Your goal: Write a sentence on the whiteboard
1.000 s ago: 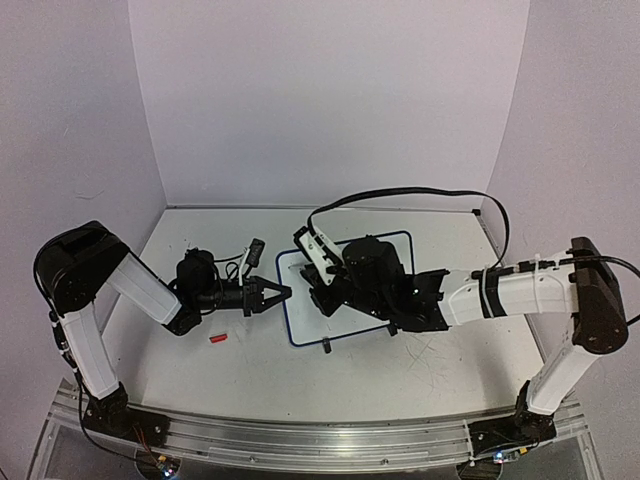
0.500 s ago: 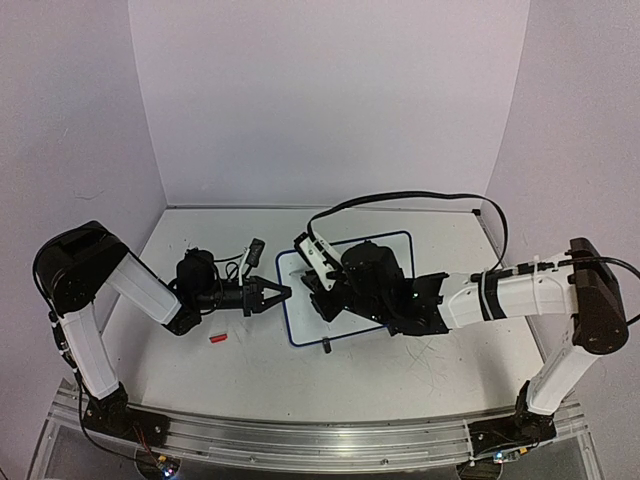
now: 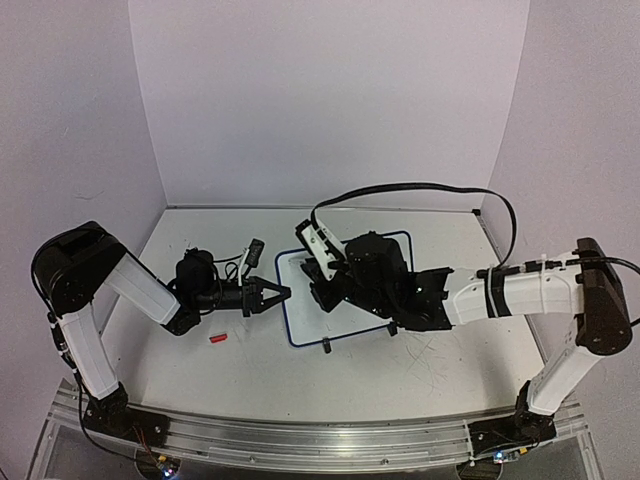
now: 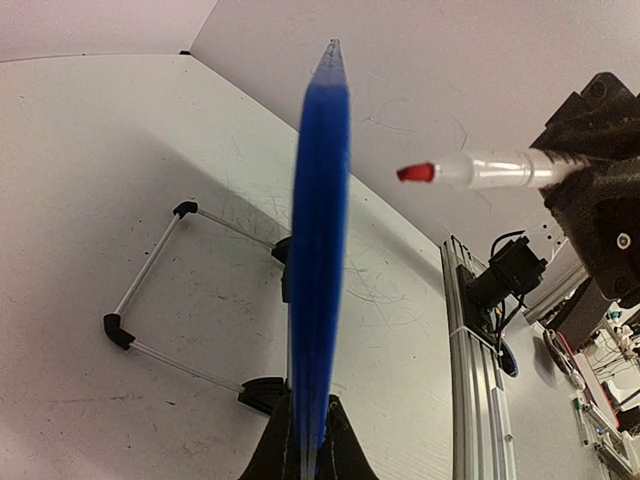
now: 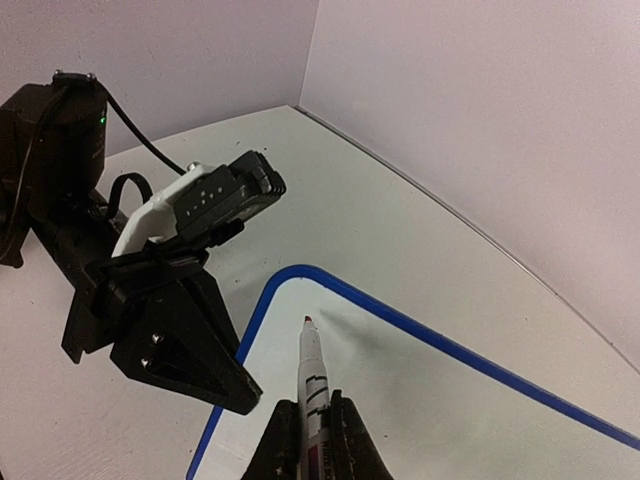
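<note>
The whiteboard [image 3: 301, 310] stands tilted up on the table with its blue rim [image 5: 440, 342] showing. The part of its face that I can see is blank, and no red sentence shows. My left gripper [image 3: 282, 293] is shut on the board's left edge; in the left wrist view [image 4: 310, 455] the rim [image 4: 319, 240] runs edge-on between the jaws. My right gripper [image 5: 312, 408] is shut on a white marker [image 5: 311, 375]. Its red tip [image 5: 307, 320] points at the board's upper-left corner. In the left wrist view the tip [image 4: 414, 173] stands apart from the board.
A small red marker cap [image 3: 218, 340] lies on the table below the left gripper. Black clip feet [image 3: 326, 347] stick out at the board's near edge. A thin wire frame with black corners [image 4: 117, 330] shows beside the board. The right arm's cable [image 3: 420, 190] arcs over the back.
My right gripper with the marker shifted slightly left and came back over the board's upper-left corner. The left gripper and the board have not moved.
</note>
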